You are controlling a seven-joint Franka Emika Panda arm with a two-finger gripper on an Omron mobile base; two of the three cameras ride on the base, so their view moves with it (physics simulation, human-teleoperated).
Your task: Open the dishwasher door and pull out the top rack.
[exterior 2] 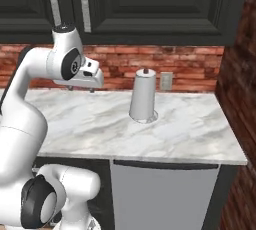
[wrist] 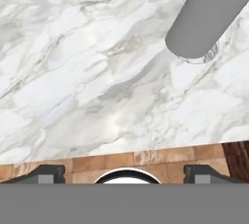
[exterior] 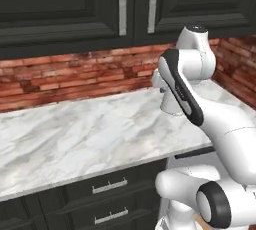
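Note:
The dishwasher door [exterior 2: 164,197] is a plain grey panel under the marble counter [exterior 2: 190,134], standing shut and upright; a pale sliver of it [exterior: 192,163] also shows beside my arm. The top rack is hidden behind that door. My gripper [exterior 2: 80,89] hangs high by the counter's front part, well short of the brick wall, well above and left of the door. In the hand view its two fingertips [wrist: 46,172] stand wide apart over the floor just past the counter's front edge, so the gripper [wrist: 124,173] is open with nothing between them.
A grey upright cylinder on a round base [exterior 2: 144,96] stands on the counter right of the gripper, also seen in the hand view [wrist: 209,18]. Black drawer fronts with silver handles [exterior: 109,186] lie left of the dishwasher. A brick side wall [exterior 2: 242,99] closes the right side.

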